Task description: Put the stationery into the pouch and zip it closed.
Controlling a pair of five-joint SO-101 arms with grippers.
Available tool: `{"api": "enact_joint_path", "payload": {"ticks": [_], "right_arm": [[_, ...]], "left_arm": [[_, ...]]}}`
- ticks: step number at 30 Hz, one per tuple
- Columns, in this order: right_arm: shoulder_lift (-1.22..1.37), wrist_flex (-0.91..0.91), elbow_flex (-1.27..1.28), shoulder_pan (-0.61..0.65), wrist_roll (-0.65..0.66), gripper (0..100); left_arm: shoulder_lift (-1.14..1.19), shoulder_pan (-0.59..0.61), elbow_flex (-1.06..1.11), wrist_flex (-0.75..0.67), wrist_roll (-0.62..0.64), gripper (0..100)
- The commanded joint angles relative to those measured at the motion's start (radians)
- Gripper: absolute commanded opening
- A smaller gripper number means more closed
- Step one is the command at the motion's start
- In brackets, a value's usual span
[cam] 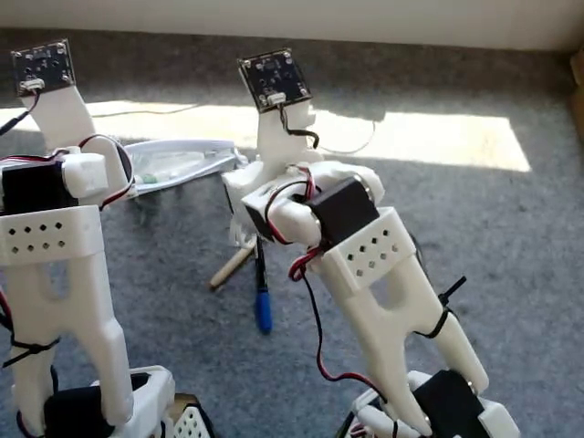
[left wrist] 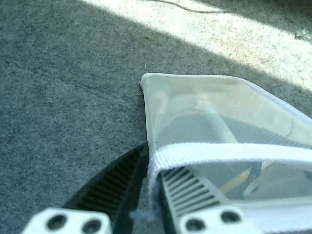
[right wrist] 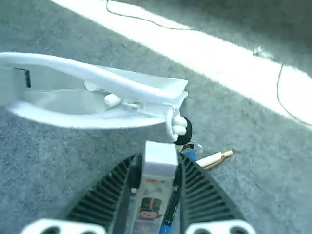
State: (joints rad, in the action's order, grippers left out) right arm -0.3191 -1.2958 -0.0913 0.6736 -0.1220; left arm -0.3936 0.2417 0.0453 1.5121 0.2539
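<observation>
The white see-through pouch (cam: 182, 162) is held up above the grey carpet with its mouth open (right wrist: 92, 95). My left gripper (left wrist: 150, 158) is shut on the pouch's white zipper band (left wrist: 219, 152) at one end. Some stationery shows faintly inside the pouch (left wrist: 214, 122). My right gripper (right wrist: 156, 163) is shut on a white eraser (right wrist: 157, 170) with a printed sleeve, held just short of the pouch's mouth by the zipper pull (right wrist: 176, 126). A blue pen (cam: 262, 294) and a wooden pencil (cam: 232, 265) lie on the carpet under the right arm (cam: 351, 224).
A bright strip of sunlight (cam: 429, 139) crosses the carpet behind the pouch, and a thin black cable (right wrist: 146, 19) lies in it. Open carpet (cam: 511, 265) spreads to the right of the right arm.
</observation>
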Motion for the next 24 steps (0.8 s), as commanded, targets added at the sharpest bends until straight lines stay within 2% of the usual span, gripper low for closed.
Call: {"api": "enact_joint_path", "payload": {"ticks": [1,13,24], "right_arm": [[-0.068,0.079,-0.028,0.022,0.083,5.2],[-0.093,0.303,-0.028,0.059,0.23,5.2],[-0.084,0.561,0.001,0.061,0.235,5.2]], "left_arm": [[-0.005,-0.019,-0.027,-0.011,0.002,1],[-0.005,-0.015,-0.025,-0.012,0.002,1],[-0.005,-0.015,-0.025,-0.012,0.0,1]]}}
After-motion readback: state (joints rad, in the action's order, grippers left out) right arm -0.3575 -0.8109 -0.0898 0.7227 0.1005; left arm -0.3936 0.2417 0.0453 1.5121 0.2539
